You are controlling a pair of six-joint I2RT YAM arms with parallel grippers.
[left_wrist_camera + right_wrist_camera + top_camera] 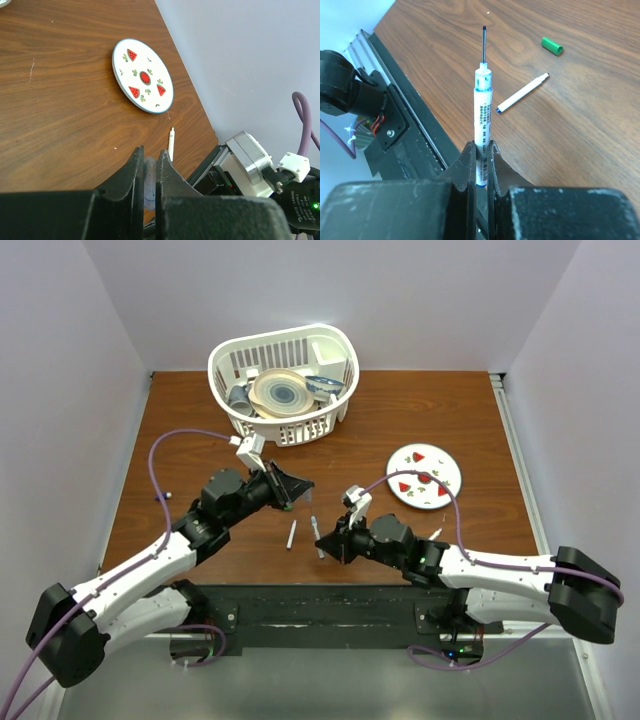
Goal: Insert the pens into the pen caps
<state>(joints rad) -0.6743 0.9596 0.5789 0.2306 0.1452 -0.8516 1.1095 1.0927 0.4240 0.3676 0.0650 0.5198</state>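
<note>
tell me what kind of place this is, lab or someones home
Most likely a robot lab test cell, not a home: a left arm and right arm bolted at a wooden table, plain white walls boxing it in, and staged props: a white basket of dishes, a watermelon plate.

A robotics lab cell is indicated by a wooden table (450,410) boxed in by plain white walls (70,360).

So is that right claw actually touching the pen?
Touching. The right wrist view shows the right gripper shut on the pen, both fingers pressed against its barrel.
</note>
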